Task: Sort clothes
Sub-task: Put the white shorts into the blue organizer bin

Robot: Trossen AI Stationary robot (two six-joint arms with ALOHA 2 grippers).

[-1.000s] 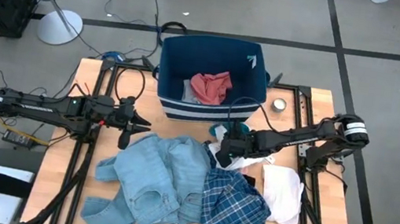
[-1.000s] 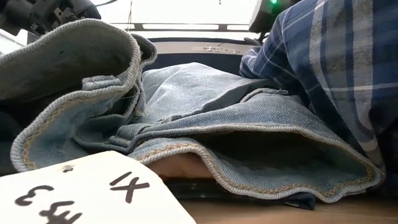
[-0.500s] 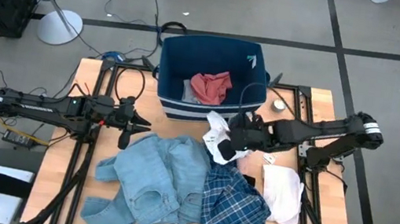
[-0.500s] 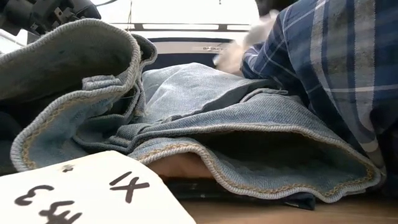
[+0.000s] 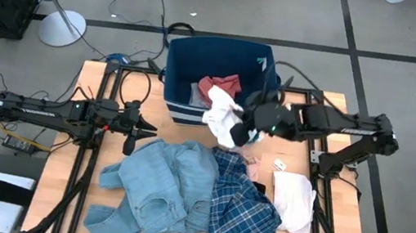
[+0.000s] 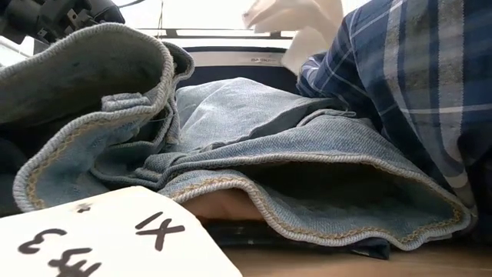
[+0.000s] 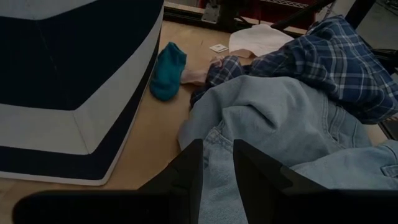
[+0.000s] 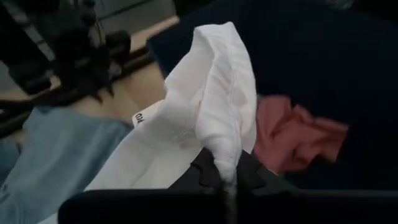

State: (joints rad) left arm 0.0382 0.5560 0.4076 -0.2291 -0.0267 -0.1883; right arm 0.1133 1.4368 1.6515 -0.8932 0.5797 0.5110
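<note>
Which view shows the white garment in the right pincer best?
Right wrist view: the white garment fills the frame, pinched in the shut right pincer, salmon-red item behind. High view shows it small, hanging at the bin's front edge. Low view catches only a corner. Left wrist view misses it.

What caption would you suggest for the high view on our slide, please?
Right gripper carries a white garment over the navy bin's front rim; left gripper waits beside the denim.

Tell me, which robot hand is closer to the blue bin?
The right one. The right gripper hangs at the front rim of the bin, shut on a white garment. The left gripper waits off to the bin's left-front corner, over the table.
</note>
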